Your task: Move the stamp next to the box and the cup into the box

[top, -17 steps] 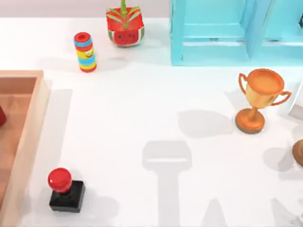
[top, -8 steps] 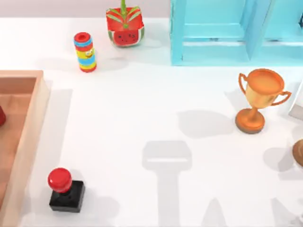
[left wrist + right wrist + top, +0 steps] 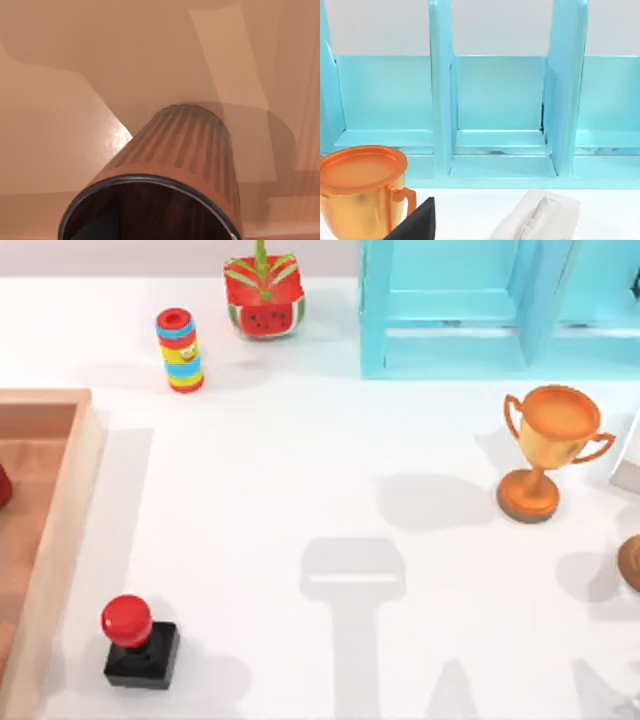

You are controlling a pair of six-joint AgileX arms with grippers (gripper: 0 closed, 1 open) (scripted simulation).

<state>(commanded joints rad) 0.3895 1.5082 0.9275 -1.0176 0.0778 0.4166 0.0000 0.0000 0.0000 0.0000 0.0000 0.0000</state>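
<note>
Change: none in the top view across the last second; stamp point(image 3: 140, 642), trophy point(image 3: 548, 448) and ring stack point(image 3: 180, 350) sit where they were.
Stamp: upright on the tabletop point(image 3: 300, 490), just beside the box point(image 3: 62, 530) wall, so that half looks done.
Cup point(image 3: 175, 165): close under the left wrist camera, over the box's wooden floor point(image 3: 75, 60); contact uncertain.
Left tool: grip cannot be told.
Right tool point(image 3: 415, 222): a dark finger near the trophy, facing the turquoise shelf unit point(image 3: 500, 110); spread unclear.
Meaning: likely the cup's release into the box remains.
</note>
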